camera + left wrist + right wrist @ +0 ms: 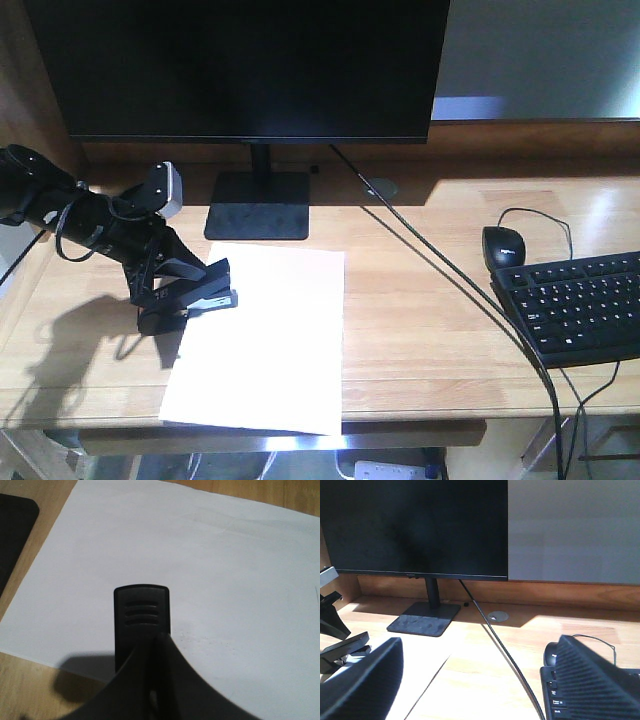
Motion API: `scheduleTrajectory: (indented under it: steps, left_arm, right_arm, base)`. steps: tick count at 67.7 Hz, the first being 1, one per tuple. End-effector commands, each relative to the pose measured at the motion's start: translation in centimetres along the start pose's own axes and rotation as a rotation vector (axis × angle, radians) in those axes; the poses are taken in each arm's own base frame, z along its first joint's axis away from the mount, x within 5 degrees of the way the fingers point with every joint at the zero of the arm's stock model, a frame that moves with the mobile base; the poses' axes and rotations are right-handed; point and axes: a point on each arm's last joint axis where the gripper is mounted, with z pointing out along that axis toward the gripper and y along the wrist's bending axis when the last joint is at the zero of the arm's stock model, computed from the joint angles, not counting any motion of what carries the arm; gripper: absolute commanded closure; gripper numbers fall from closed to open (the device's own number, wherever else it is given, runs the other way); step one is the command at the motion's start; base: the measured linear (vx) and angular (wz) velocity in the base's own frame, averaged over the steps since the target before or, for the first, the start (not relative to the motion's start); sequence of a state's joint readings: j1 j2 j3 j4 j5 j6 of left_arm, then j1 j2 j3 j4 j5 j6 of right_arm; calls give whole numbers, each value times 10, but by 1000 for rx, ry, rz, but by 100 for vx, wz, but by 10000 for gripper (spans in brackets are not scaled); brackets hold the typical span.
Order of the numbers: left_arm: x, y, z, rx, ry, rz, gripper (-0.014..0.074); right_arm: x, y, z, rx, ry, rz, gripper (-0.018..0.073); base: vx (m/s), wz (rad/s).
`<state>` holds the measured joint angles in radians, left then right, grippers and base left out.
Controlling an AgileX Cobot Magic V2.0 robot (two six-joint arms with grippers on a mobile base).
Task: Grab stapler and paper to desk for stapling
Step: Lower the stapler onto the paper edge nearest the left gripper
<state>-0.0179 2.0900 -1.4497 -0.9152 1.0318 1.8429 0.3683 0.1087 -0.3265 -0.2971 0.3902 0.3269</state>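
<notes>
The desk (420, 330) carries the paper (265, 335), a monitor stand (258, 205), a mouse (503, 246) and a keyboard (580, 305).

No text can be read; the keyboard (585, 305) key legends are too small.

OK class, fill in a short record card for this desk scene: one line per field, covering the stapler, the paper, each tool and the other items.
stapler: black, held in the left tool, over the paper's left edge
paper: white sheet flat on the desk, front edge overhanging
right tool: open, holding nothing
monitor: dark, on a stand behind the paper
mouse: black, right side
keyboard: black, far right
</notes>
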Motion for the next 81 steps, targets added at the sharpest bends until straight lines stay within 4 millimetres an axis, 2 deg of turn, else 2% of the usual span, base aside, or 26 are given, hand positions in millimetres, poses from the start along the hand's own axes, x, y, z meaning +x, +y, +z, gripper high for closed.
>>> scheduleTrajectory:
  steps: [1, 34, 81]
  left_arm:
    - [-27, 0, -21, -44, -68, 27, 603]
    - [-27, 0, -20, -44, -72, 28, 603]
    - [0, 2, 29, 43, -15, -18, 603]
  right_arm:
    - [-14, 2, -2, -12, -81, -21, -32]
    - [-14, 2, -2, -12, -81, -21, -32]
    - [-13, 2, -2, -11, -80, -21, -32]
  base:
    - [0, 0]
    - [0, 0]
    - [0, 0]
